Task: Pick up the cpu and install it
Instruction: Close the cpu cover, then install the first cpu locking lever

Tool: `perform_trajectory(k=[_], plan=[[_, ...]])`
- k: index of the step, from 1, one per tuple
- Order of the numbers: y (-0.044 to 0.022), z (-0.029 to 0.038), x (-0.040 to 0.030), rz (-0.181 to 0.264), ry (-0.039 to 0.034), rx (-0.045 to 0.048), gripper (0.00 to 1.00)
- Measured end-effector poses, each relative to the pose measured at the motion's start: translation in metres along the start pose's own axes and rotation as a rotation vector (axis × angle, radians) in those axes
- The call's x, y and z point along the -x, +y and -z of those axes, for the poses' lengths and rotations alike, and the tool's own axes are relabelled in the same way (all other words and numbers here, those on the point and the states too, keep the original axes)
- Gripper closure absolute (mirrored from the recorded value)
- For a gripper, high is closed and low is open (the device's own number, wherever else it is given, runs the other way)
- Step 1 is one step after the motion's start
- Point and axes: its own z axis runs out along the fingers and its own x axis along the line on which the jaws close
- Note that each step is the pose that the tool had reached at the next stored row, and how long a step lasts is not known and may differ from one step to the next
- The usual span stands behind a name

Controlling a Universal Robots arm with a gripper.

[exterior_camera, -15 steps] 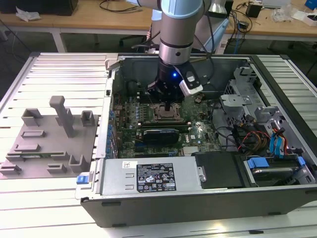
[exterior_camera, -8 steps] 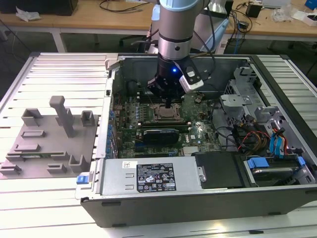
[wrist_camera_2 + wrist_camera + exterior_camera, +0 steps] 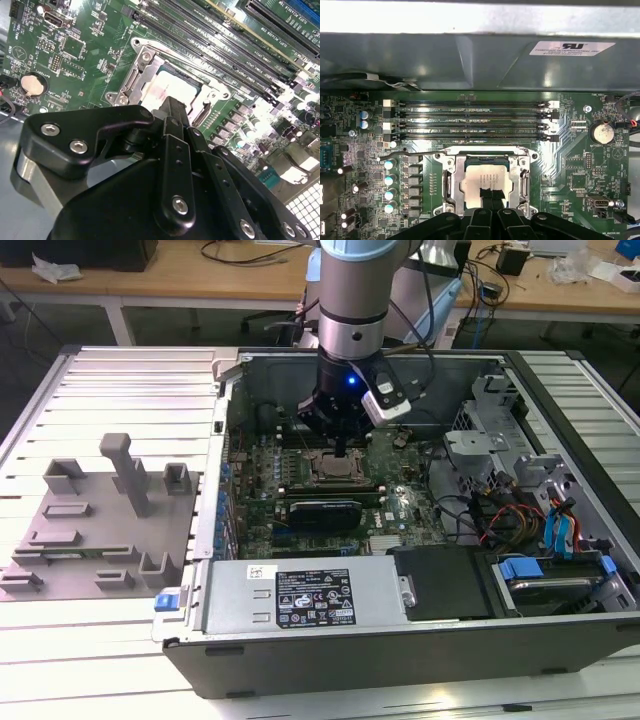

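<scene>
My claw has its 2 fingers drawn together with nothing pinched between them that I can make out. Its tip hangs directly over the cpu; whether it actually touches the metal top I cannot tell.

The cpu lies flat inside the socket frame, silver face up, and in the second wrist view the claw covers the near edge of the cpu while the socket frame rings it.

Beyond the socket run 4 long memory slots, side by side on the green motherboard. A round coin battery sits well apart from the socket.

In the exterior view the claw points straight down into the open computer case, just above the cpu. A grey fixture plate rests outside the case on the exterior view's left.
</scene>
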Motion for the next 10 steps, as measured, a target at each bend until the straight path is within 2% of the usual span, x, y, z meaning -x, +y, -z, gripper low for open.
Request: perform_trajectory(k=[10], plan=[[0.0000, 0.0015, 0.0000, 0.000, 0.0001, -0.0001, 0.89]])
